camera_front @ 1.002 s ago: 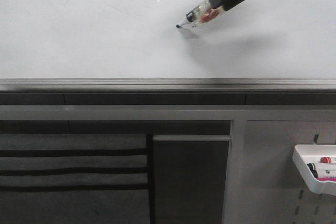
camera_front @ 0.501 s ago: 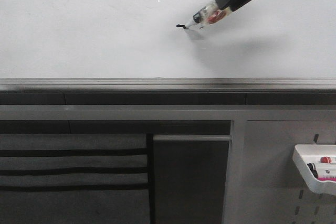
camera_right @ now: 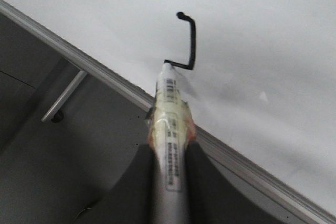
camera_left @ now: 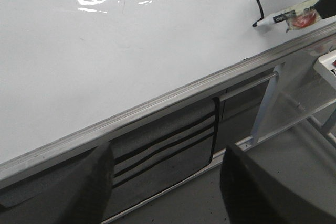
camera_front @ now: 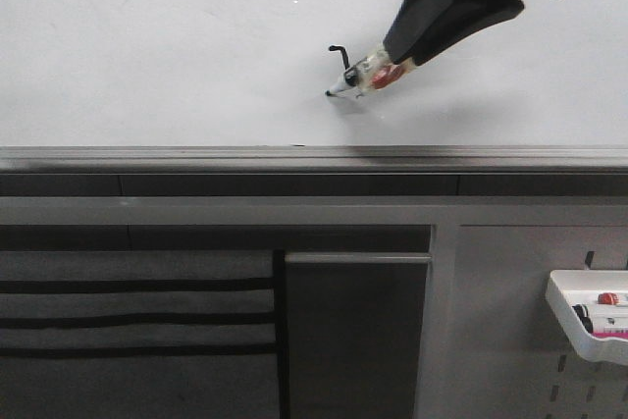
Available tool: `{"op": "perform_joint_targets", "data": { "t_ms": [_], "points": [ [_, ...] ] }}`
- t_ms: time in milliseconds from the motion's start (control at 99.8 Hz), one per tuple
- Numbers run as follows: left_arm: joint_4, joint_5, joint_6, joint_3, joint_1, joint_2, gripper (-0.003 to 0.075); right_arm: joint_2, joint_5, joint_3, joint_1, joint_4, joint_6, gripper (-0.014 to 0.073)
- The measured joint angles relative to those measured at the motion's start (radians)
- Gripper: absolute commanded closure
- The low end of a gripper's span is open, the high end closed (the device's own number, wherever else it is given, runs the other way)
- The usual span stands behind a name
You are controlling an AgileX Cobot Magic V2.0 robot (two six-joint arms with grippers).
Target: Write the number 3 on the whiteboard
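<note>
The right gripper (camera_front: 407, 56) is clenching a marker (camera_front: 365, 76) in the upper right of the front view, its tip touching the whiteboard (camera_front: 157, 46). The number 3 (camera_front: 339, 54), seemingly only a partial hooked stroke, is sitting just left of the marker. The left gripper (camera_left: 163, 182) is hanging released.

White tray (camera_front: 579, 313) on grey pegboard (camera_front: 510, 340)

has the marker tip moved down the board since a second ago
Yes. The marker tip now sits lower, nearer the whiteboard's grey edge strip, trailing a hooked black stroke above it.
</note>
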Motion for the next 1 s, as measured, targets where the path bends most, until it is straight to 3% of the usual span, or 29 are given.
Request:
{"op": "perform_joint_targets", "data": {
  "t_ms": [441, 852, 1002],
  "points": [
    [0.000, 0.000, 0.000, 0.000, 0.000, 0.000, 0.0309, -0.036, 0.058, 0.005, -0.052, -0.035, 0.000, 0.0641],
    [0.000, 0.000, 0.000, 0.000, 0.000, 0.000, 0.0309, 0.068, 0.023, -0.036, 0.070, -0.011, 0.008, 0.0641],
    [0.000, 0.000, 0.000, 0.000, 0.000, 0.000, 0.0309, 0.015, 0.018, -0.064, 0.083, -0.009, -0.011, 0.0641]
  ]
}}
